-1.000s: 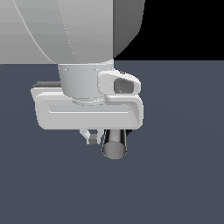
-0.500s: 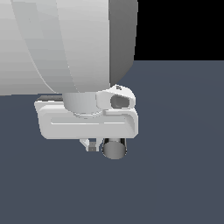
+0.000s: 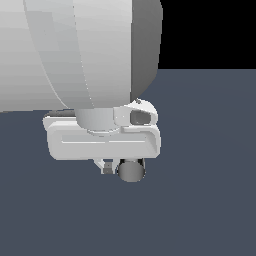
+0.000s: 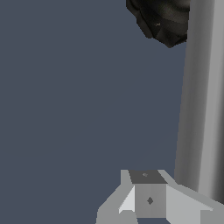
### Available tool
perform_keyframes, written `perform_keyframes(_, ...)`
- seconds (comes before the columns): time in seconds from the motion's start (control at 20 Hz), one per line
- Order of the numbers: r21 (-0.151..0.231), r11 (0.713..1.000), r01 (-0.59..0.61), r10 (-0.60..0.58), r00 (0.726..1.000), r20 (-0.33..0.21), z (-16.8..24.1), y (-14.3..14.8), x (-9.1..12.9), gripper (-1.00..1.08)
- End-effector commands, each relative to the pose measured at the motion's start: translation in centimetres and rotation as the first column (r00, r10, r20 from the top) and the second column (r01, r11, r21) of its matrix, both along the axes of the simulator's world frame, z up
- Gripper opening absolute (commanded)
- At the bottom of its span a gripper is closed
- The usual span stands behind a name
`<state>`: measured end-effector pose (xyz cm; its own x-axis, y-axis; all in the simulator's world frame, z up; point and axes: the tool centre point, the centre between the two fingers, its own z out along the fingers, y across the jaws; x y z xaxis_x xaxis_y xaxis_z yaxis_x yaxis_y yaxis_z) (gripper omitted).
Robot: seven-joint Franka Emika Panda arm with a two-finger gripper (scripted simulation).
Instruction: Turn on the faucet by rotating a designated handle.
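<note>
— What's in your way right now?

— From the exterior view, mostly my own arm (image 3: 85, 55). Its big white body fills the upper half and hides nearly everything behind it. Below it sits the white hand block, and under that I see the gripper (image 3: 116, 166) with one small finger (image 3: 107, 167) poking out.

— And the handle?

— One handle (image 3: 131, 170), a grey bar end-on, its flat round face tucked just under the hand block, right beside that finger. In the wrist view the bar (image 4: 202, 96) runs long past one finger (image 4: 148, 197), close alongside it.

— The faucet itself?

— One faucet (image 4: 164, 19); only a dark ribbed lump shows at the edge, by the bar's far end.

— Jaws clamped?

— I can't tell; I see one finger only. Everything rests on a plain slate-blue floor (image 3: 210, 165).
</note>
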<state>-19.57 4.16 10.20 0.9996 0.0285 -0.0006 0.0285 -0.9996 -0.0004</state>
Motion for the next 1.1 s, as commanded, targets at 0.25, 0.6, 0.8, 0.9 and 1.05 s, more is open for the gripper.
perform_keyframes(0.25, 0.0, 1.0, 0.008, -0.008, 1.0, 0.001, 0.0, -3.6, 0.4, -1.0)
perform_keyframes(0.6, 0.0, 1.0, 0.008, -0.008, 1.0, 0.001, 0.0, -6.7, 0.7, -1.0)
perform_keyframes(0.8, 0.0, 1.0, 0.008, -0.008, 1.0, 0.001, 0.0, -8.5, 0.8, -1.0)
perform_keyframes(0.9, 0.0, 1.0, 0.008, -0.008, 1.0, 0.001, 0.0, -9.4, 0.9, -1.0)
perform_keyframes(1.05, 0.0, 1.0, 0.008, -0.008, 1.0, 0.001, 0.0, -10.8, 1.0, -1.0)
